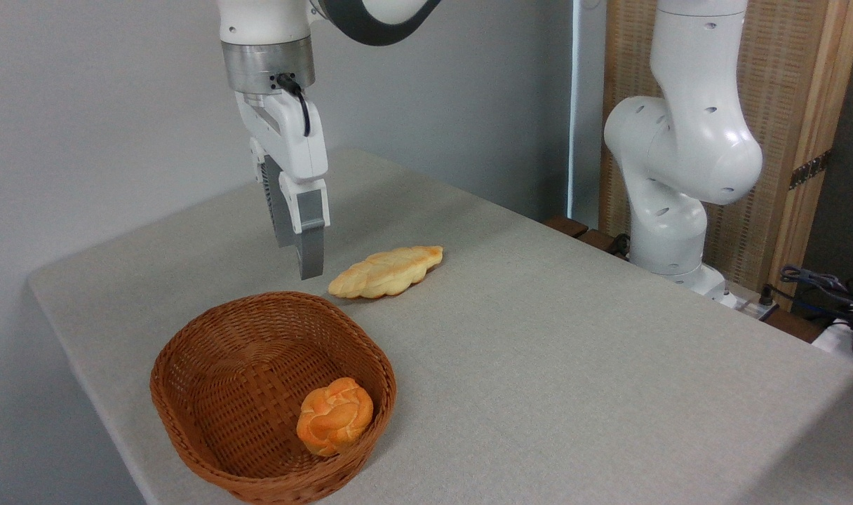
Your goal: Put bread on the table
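The table fills most of the view, and its grey cloth top has a lot of free room on the right side and in the middle. Its near edge and left edge are close to the basket, so these are not good sides for putting something down. The arm stands at the far right, beyond the table edge, and reaches over the top to the left part of the scene.

The basket sits near the left corner of the table, with its opening up and nothing above it. Its wall is high enough that a thing must be lifted up before it goes sideways. The loaf lies flat on the cloth just beyond the basket, to the right of the gripper, so this place is already taken.

The gripper hangs with fingers pointing down, above the table behind the far rim of the basket, touching nothing and holding nothing. It is seen from the side, so one cannot tell if the fingers are spread or pressed together.

The bread rests inside the basket, against the near right wall. It seems the task is not yet started for it.
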`<act>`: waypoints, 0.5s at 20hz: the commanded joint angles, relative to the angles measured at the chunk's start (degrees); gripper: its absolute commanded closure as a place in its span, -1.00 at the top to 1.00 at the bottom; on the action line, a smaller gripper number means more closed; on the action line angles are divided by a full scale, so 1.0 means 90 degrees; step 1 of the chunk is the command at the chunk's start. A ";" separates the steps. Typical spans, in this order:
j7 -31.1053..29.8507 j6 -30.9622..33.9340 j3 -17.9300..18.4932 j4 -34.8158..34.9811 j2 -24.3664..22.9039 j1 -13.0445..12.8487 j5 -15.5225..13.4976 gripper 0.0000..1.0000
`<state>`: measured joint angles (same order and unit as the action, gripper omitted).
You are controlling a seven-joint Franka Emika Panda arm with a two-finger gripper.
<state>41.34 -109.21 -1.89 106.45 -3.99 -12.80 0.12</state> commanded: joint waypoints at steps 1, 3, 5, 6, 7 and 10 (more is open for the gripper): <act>-0.0091 0.0123 -0.0005 -0.0070 0.0033 0.0026 0.0104 1.00; -0.0082 0.0123 -0.0015 -0.0070 0.0072 0.0026 0.0162 1.00; -0.0092 0.0123 0.0005 -0.0070 0.0062 0.0036 0.0095 1.00; -0.0101 0.0152 0.0005 -0.0070 0.0053 0.0036 0.0084 1.00; -0.0092 0.0200 0.0005 -0.0070 0.0052 0.0036 0.0084 1.00; -0.0121 0.0211 0.0005 -0.0070 0.0052 0.0036 0.0084 1.00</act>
<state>41.34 -108.70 -1.88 106.46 -3.45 -12.54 0.47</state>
